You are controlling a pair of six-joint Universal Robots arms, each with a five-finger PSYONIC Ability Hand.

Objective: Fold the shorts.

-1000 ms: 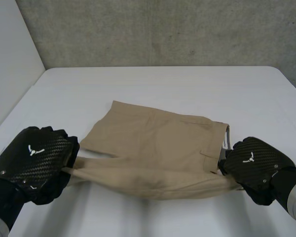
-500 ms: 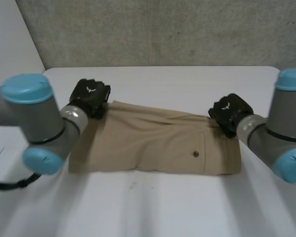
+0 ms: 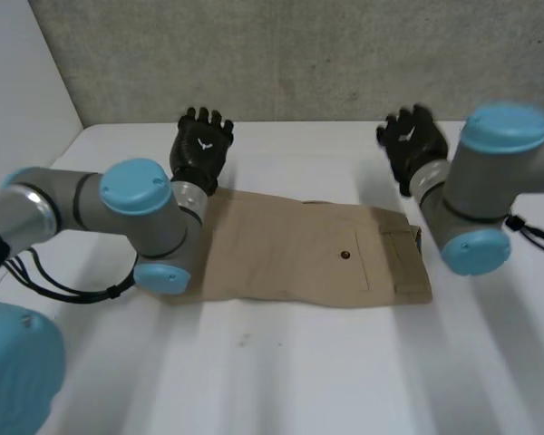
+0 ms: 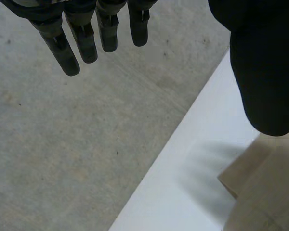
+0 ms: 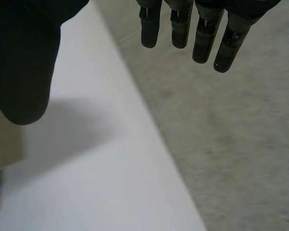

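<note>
The tan cloth shorts (image 3: 290, 258) lie flat on the white table (image 3: 281, 372), folded into one long band across its middle. The waistband (image 3: 410, 263) is at the end towards the robot's right, and a small dark button (image 3: 345, 255) shows on the upper layer beside a stitched pocket.

Both hands are up off the cloth, past its far edge and near the back of the table, in front of the grey concrete wall (image 3: 299, 54). The black left hand (image 3: 201, 149) is spread wide and holds nothing. In its wrist view the fingers (image 4: 84, 43) reach out straight and apart from the thumb (image 4: 265, 72), and a corner of the shorts (image 4: 265, 192) lies on the table below the thumb.

The black right hand (image 3: 415, 145) is the same, with fingers loose and splayed and nothing in its grasp. In its own wrist view the fingers (image 5: 180, 29) hang straight, well clear of the thumb (image 5: 24, 62), and a sliver of tan cloth (image 5: 2, 139) shows just under the thumb.

The grey left arm, with its light-blue cap (image 3: 136, 186), crosses over the left end of the shorts — that end is partly hidden. The right arm's cap (image 3: 503, 127) sits beside the waistband end.
</note>
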